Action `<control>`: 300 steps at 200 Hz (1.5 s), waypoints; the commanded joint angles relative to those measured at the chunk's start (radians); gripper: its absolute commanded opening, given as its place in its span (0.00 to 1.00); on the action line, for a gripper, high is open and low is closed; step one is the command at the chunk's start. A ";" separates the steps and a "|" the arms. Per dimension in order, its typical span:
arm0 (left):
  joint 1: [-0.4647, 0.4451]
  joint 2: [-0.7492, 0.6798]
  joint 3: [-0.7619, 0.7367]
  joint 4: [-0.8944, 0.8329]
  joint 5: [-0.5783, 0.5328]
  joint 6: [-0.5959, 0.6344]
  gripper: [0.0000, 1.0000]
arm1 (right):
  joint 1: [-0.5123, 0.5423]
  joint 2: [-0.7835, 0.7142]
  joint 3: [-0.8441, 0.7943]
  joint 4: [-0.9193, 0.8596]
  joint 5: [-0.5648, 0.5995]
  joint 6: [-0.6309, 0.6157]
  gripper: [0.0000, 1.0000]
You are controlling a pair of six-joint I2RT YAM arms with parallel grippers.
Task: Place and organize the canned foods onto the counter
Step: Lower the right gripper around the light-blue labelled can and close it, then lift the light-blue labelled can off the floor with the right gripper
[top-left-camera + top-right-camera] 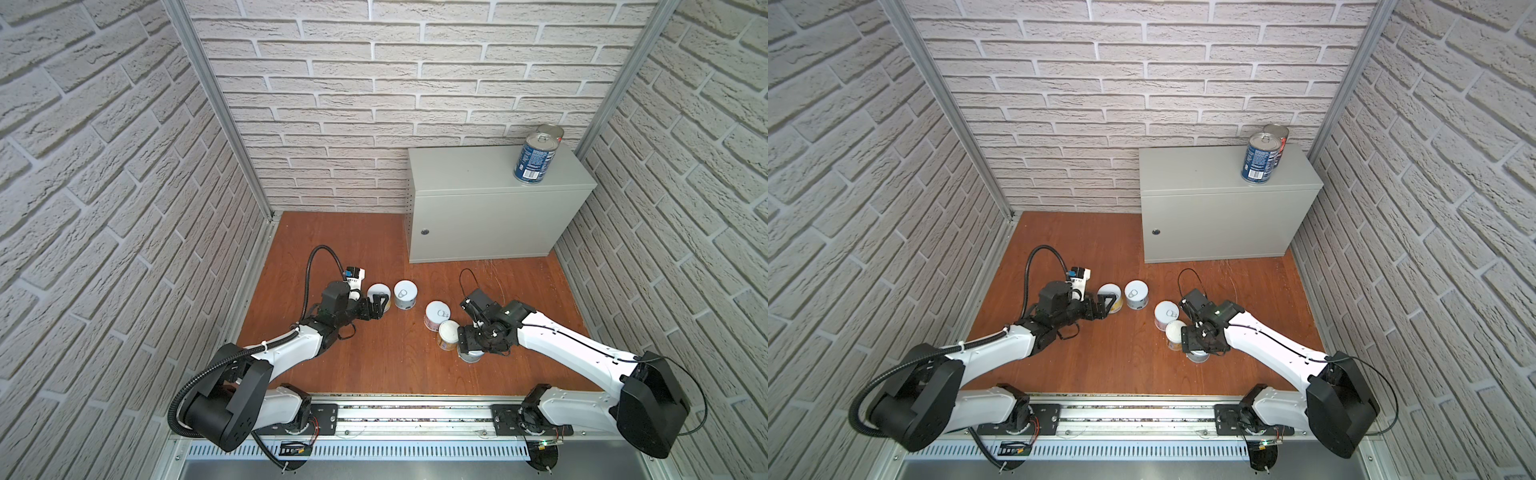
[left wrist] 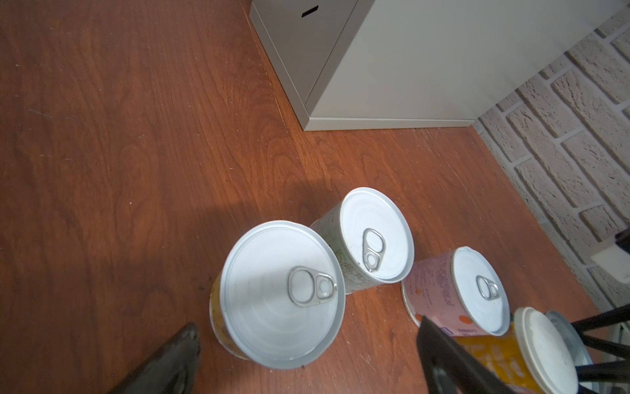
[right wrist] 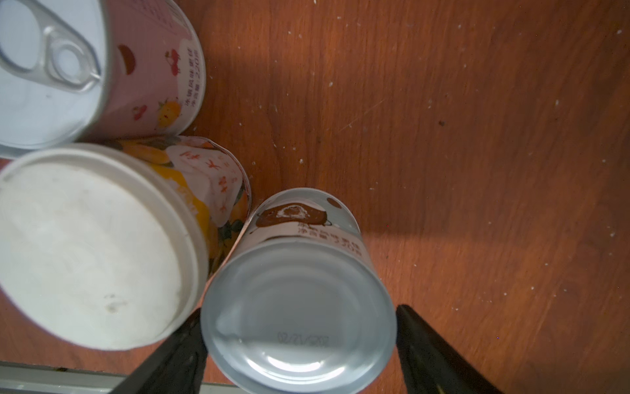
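We are holding the left gripper (image 2: 306, 324) wide open, its fingers flanking the yellow can (image 1: 377, 291) without touching it; the right gripper (image 3: 298, 308) is pressing its jaws against both sides of the grey can (image 3: 300, 273), which is standing on the floor (image 1: 374, 365) just beside the orange can (image 1: 448, 334); the pink can (image 1: 436, 313) and white can (image 1: 405, 294) are also waiting on the floor; two tall cans (image 1: 534, 160) are standing upright on the counter (image 1: 478, 224), near its far right corner.

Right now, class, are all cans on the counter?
No: only two tall cans stand on the counter; five short cans sit on the floor.
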 commanded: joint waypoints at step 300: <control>-0.039 0.031 0.023 0.021 -0.055 0.041 0.98 | 0.009 0.093 0.055 -0.007 0.148 0.044 0.68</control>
